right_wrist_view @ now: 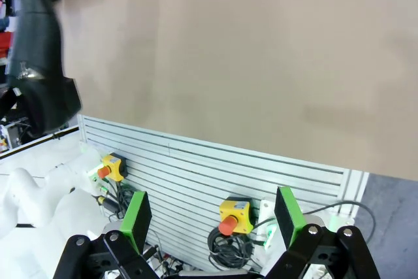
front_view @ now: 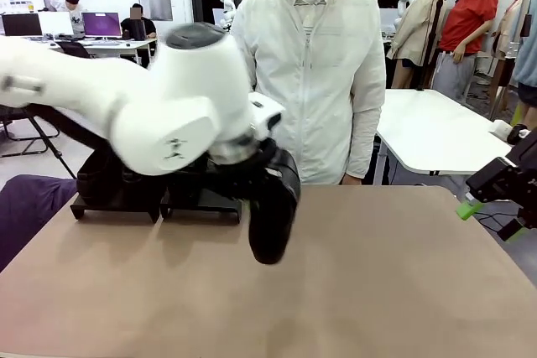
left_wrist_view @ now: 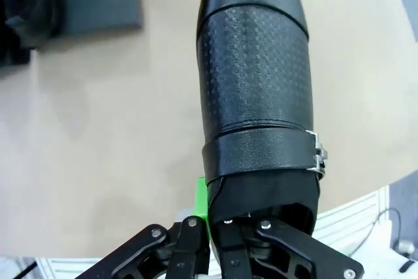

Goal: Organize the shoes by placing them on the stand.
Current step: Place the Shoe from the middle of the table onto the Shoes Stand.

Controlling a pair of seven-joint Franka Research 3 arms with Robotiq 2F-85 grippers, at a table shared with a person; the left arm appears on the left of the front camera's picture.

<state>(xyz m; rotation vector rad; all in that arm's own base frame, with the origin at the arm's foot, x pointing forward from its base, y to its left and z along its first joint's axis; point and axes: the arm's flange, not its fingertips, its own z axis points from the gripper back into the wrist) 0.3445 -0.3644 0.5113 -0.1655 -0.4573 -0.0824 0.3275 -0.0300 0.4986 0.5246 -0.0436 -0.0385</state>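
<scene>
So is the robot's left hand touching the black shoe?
Touching. In the left wrist view, the left gripper has its fingers clamped on the back rim of the shoe, which hangs toe-down over the table.

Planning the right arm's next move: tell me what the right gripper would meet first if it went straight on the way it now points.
The right gripper, jaws open and holding nothing, points past the slatted table edge at the bare tan tabletop. That surface looks like the first contact; the held shoe hangs well off to one side. Depth is uncertain.
</scene>
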